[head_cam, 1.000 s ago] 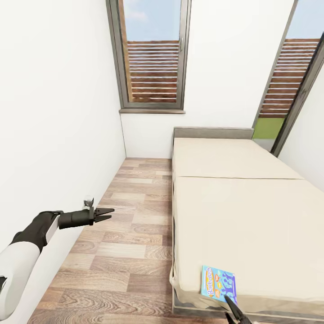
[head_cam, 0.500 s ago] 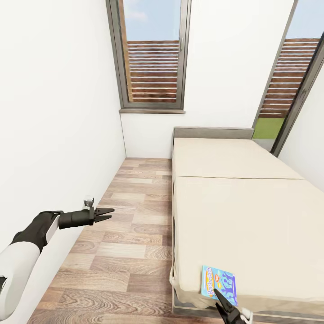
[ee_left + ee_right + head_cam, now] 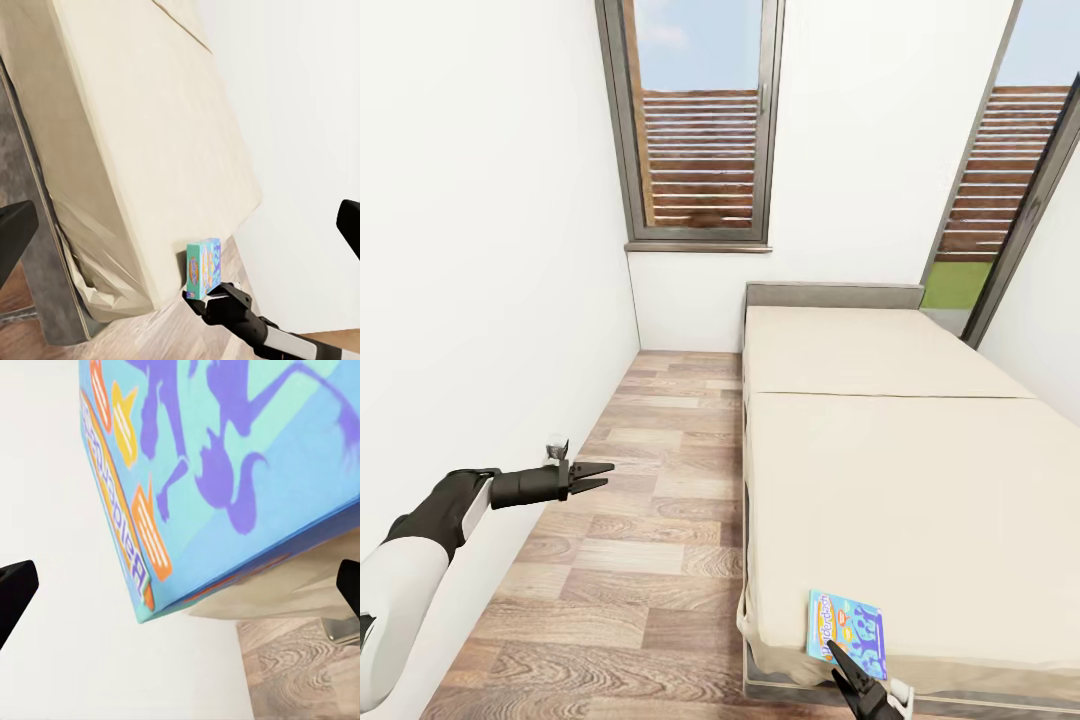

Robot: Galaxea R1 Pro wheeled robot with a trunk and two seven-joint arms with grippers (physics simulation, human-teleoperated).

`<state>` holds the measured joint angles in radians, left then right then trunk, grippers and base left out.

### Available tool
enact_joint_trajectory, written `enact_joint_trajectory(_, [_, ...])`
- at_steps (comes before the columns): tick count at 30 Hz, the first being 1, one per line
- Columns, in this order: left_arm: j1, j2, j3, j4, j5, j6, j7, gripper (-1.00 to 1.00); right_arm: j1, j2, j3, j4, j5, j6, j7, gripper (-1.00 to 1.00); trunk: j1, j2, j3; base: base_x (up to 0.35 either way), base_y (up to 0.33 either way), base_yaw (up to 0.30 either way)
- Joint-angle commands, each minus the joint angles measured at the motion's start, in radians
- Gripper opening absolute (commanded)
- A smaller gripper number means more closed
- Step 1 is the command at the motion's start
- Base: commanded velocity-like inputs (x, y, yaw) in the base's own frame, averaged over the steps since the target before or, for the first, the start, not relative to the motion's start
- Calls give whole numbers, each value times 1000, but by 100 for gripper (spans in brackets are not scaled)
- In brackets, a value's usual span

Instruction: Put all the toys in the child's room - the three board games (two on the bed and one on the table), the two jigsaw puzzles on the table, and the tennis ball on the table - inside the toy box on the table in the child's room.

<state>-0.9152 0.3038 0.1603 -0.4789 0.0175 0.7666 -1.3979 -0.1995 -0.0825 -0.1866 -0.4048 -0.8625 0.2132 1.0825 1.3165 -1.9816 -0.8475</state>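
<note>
My right gripper [image 3: 838, 662] is mostly cut off by the head view's lower edge; its dark fingers point at the game [image 3: 846, 630], and the wrist view shows them spread wide on either side of the box, not yet touching it. The teal-blue game lies flat on the bed [image 3: 900, 480], at the near corner by the floor [image 3: 650, 480]. Its purple lettering along one edge is too skewed to read; purple figures cover the lid. My left gripper [image 3: 598, 476] hangs open over the floor beside the wall [image 3: 480, 250], grasping nothing.
</note>
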Motion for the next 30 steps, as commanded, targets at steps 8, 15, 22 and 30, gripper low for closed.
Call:
enact_joint_trajectory(8, [-1, 0, 0, 0, 1, 10, -3, 100, -31, -8, -2, -5, -12, 6, 95, 100, 0, 0, -1, 0, 0, 0])
enact_joint_trajectory(15, [-1, 0, 0, 0, 1, 10, -3, 100, -30, -12, -5, -5, -12, 7, 112, 100, 0, 0, -1, 0, 0, 0])
enact_joint_trajectory(22, [-1, -1, 0, 0, 1, 10, -3, 100, -30, -14, -10, -4, -15, 8, 116, 100, 0, 0, -1, 0, 0, 0])
enact_joint_trajectory(30, [-1, -1, 1, 0, 1, 10, -3, 100, -29, -15, -11, -3, -21, 9, 119, 100, 0, 0, -1, 0, 0, 0])
